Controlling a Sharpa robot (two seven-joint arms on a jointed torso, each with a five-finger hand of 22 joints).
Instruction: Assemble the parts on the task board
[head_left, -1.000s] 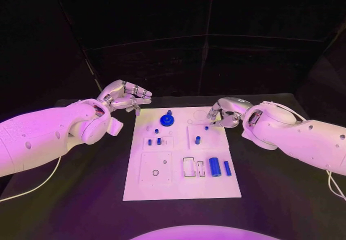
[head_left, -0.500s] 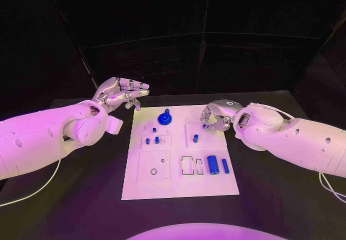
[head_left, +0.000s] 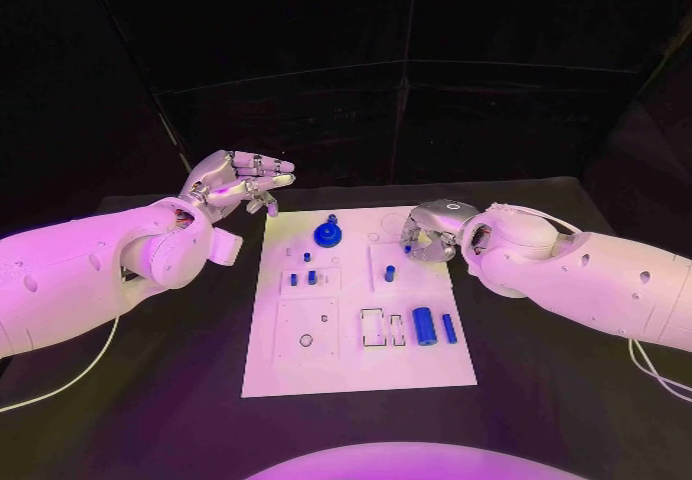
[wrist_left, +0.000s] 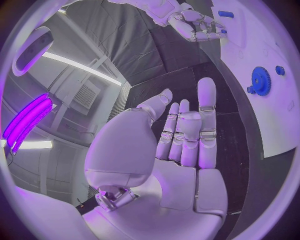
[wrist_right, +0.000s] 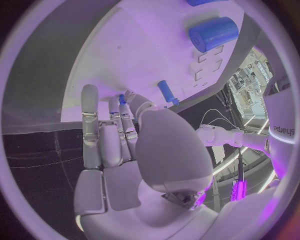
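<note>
Parts lie loose on the white board (head_left: 353, 375), awaiting assembly. The right robot hand (head_left: 430, 232) curls over a small blue peg (head_left: 410, 251), perhaps pinching it; the left robot hand (head_left: 231, 182) hovers spread, holding nothing.

I count one board (head_left: 361, 360), one gear (head_left: 327, 235), one fat cylinder (head_left: 426, 326), one slim rod (head_left: 449, 328), and my two hands, left (head_left: 231, 185) and right (head_left: 430, 232). Smaller blue pegs are in view too.
</note>
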